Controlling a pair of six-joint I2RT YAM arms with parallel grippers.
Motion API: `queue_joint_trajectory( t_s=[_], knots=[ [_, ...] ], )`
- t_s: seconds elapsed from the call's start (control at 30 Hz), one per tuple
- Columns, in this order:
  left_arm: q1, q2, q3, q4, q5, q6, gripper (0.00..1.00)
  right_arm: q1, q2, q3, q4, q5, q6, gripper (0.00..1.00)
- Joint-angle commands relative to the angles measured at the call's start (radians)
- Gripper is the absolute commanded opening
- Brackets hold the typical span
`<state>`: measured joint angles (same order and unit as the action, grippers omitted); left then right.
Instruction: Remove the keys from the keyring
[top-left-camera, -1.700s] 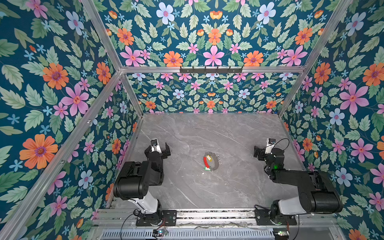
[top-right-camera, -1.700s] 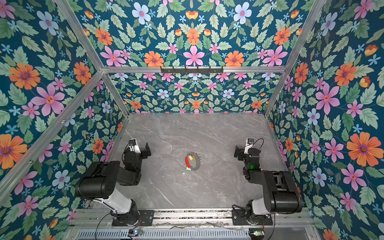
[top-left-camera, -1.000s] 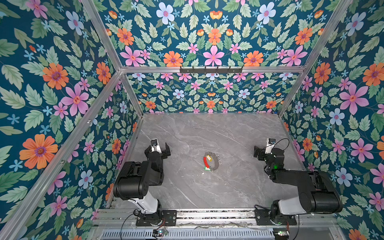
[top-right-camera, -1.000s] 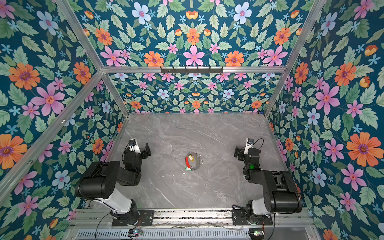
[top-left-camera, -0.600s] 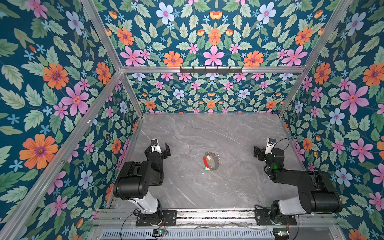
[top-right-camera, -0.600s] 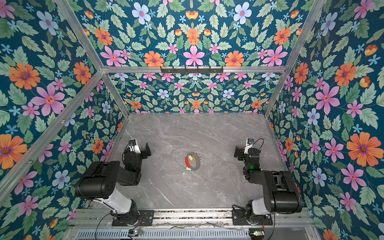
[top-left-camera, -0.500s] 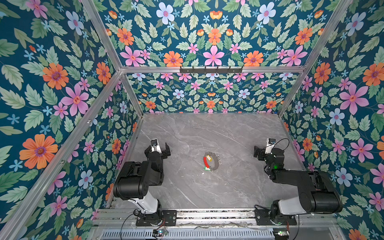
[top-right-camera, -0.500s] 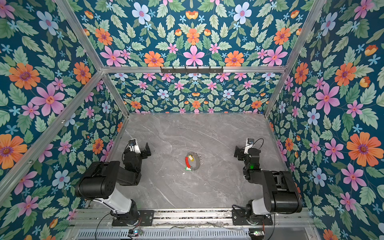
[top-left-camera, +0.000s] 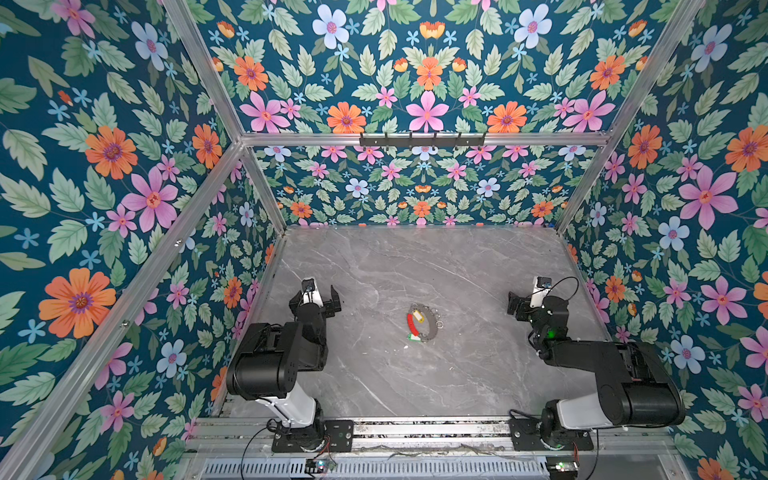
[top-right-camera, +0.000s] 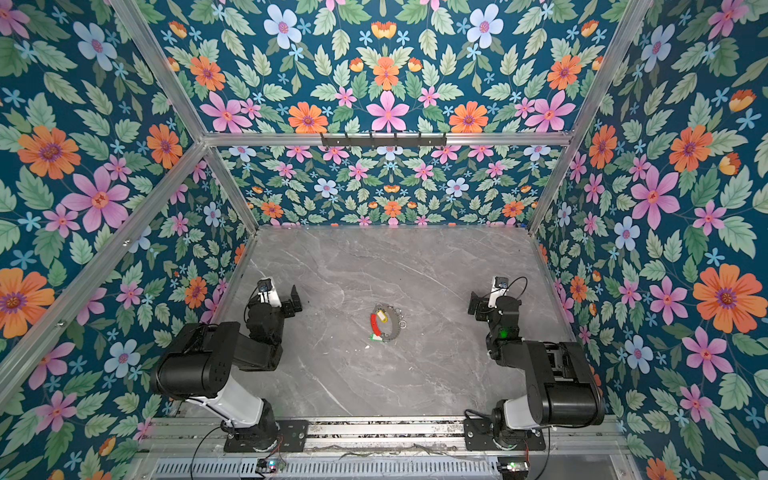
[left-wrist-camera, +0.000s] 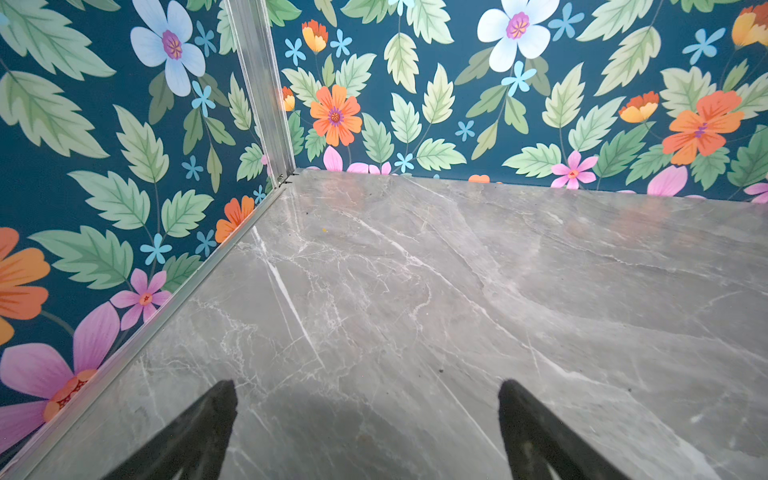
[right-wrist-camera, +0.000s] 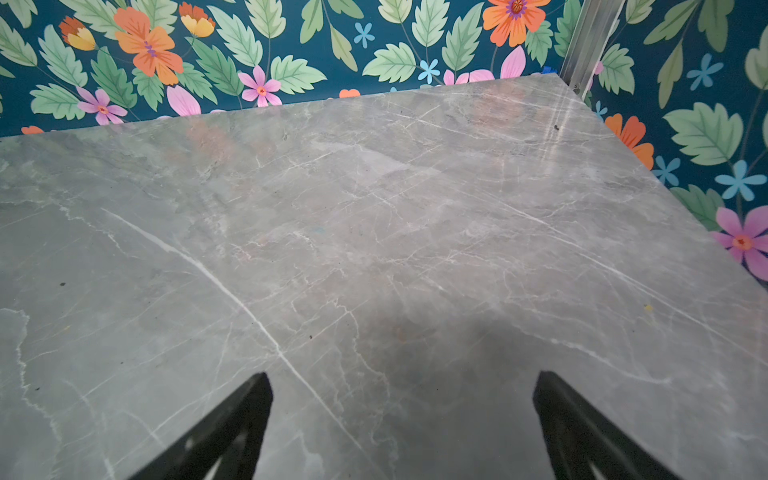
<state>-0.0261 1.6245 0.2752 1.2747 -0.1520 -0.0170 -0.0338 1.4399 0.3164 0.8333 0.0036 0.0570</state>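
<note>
Lab cell: floral walls (top-left-camera: 104, 166), aluminium frame (top-left-camera: 291, 140)

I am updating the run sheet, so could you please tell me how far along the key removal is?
Done: nothing visible; the yellow-tagged key and green-tagged key lie at the keyring, seemingly attached. In hand: nothing; the left gripper and right gripper are open and empty, well apart from it. Left: grasping the keyring and removing both keys.

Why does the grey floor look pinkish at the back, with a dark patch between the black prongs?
Left wrist view: the glossy table mirrors the flowered wall; the left gripper casts that soft shadow. Right wrist view: same glare, same shadow by the right gripper.
</note>
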Motion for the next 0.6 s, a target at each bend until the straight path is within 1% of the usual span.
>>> queue_joint_trajectory(
  t_s=[0.0, 0.17, 0.27, 0.3, 0.37, 0.43, 0.47, 0.5, 0.53, 0.57],
  knots=[
    [0.0, -0.001, -0.001, 0.014, 0.004, 0.011, 1.0, -0.001, 0.0, 0.004, 0.029, -0.011, 0.005, 0.99],
    [0.0, -0.001, 0.001, 0.014, 0.006, 0.011, 1.0, -0.004, -0.002, 0.003, 0.031, -0.011, 0.004, 0.99],
    [0.002, -0.003, 0.001, 0.01, 0.01, 0.009, 1.0, -0.004, -0.038, 0.025, -0.034, -0.007, 0.007, 0.99],
    [0.0, -0.007, -0.002, 0.018, -0.012, 0.007, 1.0, -0.003, -0.061, 0.043, -0.079, -0.001, 0.007, 0.99],
    [-0.009, -0.071, -0.007, -0.029, -0.071, -0.003, 1.0, -0.003, -0.127, 0.089, -0.221, 0.028, 0.017, 0.99],
    [-0.017, -0.165, 0.012, -0.147, -0.143, -0.014, 1.0, 0.011, -0.198, 0.131, -0.335, 0.074, 0.02, 0.99],
    [-0.022, -0.213, 0.022, -0.2, -0.167, -0.017, 1.0, 0.025, -0.227, 0.148, -0.376, 0.111, 0.024, 0.99],
    [-0.029, -0.267, 0.036, -0.268, -0.195, -0.048, 1.0, 0.045, -0.258, 0.168, -0.431, 0.16, 0.026, 0.99],
    [-0.029, -0.325, 0.053, -0.338, -0.201, -0.098, 1.0, 0.074, -0.283, 0.189, -0.473, 0.221, 0.024, 0.99],
    [-0.029, -0.368, 0.064, -0.39, -0.182, -0.13, 1.0, 0.097, -0.301, 0.207, -0.512, 0.277, 0.026, 0.99]
  ],
)
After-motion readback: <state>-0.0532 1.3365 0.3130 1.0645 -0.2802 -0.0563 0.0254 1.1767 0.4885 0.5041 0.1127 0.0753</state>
